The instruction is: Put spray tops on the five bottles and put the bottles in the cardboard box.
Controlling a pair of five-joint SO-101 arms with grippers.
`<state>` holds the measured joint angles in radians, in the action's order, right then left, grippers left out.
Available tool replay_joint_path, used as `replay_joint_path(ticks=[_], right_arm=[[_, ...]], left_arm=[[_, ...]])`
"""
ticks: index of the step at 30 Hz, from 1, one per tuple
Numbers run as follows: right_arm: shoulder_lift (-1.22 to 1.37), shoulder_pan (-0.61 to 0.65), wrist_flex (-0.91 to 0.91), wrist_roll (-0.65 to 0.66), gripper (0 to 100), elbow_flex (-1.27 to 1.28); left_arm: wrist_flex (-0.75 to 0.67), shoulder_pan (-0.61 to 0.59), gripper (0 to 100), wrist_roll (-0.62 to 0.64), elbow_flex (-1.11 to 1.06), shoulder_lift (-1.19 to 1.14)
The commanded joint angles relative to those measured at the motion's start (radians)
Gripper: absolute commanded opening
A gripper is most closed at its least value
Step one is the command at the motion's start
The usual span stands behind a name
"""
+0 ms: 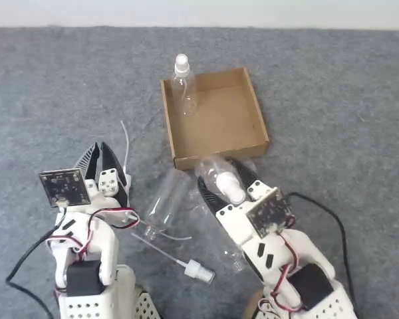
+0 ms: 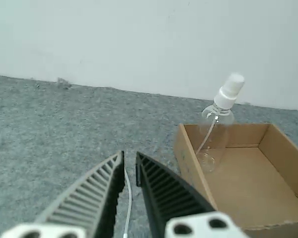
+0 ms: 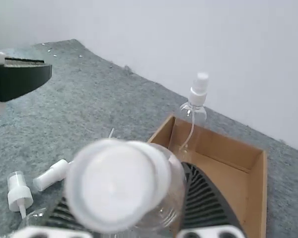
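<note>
**Q:** Ground and largest item?
**A:** Grey carpeted desk [image 1: 332, 93]. The cardboard box [image 1: 226, 119] sits mid-desk, open side up, beyond both arms.

**Q:** Tools?
**A:** The right tool [image 1: 221, 178] is just at the box's near wall. It is pinching a clear held bottle [image 1: 211, 166] around the body. The bottle's white cap faces back at the wrist camera and its base points toward the box. The left tool [image 1: 98, 147] is well to the left of the box, over bare desk. Its fingers [image 2: 97, 191] are barely parted, a thin slit with nothing in it.

**Q:** Other bottles?
**A:** A standing bottle [image 1: 184, 90] is upright in the box's far left corner, spray top on. An uncapped bottle [image 1: 165, 203] lies on its side on the desk between the arms, neck end nearer the arm bases. There is more clear plastic beneath the right arm, but I cannot tell the count.

**Q:** Small items?
**A:** A loose spray top [image 1: 198, 270] lies on the desk between the arm bases, its dip tube pointing toward the left arm. A thin white tube [image 1: 125, 143] lies on the desk just beside the left tool.
</note>
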<state>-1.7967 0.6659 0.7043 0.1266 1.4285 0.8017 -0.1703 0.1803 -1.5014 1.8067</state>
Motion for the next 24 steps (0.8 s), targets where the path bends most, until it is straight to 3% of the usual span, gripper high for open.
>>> replay_joint_path(ticks=[1,13,24], right_arm=[[-0.021,-0.002,0.004,0.005,0.6,-0.107],[0.008,0.002,-0.002,0.066,0.6,-0.206],[0.479,0.004,-0.045,0.058,0.6,-0.48]], left_arm=[[0.0,-0.006,4,0.012,0.012,0.008],[0.0,-0.006,4,0.009,0.01,0.008],[0.002,-0.006,4,0.009,0.01,0.008]])
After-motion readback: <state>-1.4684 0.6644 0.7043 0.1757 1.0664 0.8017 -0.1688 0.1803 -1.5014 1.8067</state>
